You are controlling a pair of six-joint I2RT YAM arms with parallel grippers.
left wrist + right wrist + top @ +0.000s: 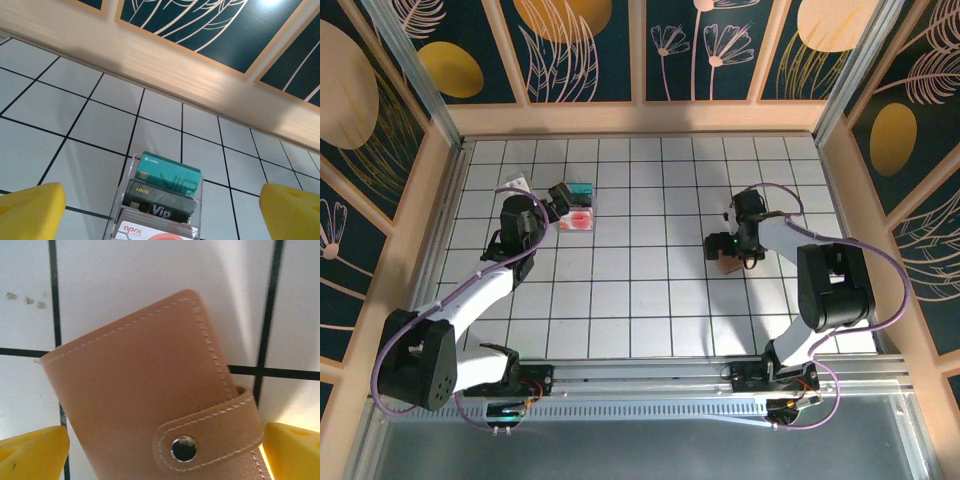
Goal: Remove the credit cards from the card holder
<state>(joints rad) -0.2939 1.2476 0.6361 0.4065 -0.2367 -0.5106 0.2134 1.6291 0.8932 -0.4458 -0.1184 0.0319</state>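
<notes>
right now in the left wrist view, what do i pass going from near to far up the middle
white and red card → black vip card → teal card → bare tiles → wooden wall base

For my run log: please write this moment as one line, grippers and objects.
left gripper: open, facing cards in clear stand | right gripper: open, over closed card holder

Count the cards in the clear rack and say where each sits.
3. A teal card at the back, dark grey card in the middle, white-and-red card at the front, cut off by the picture's edge. Others may hide below it or inside the shut card holder.
</notes>
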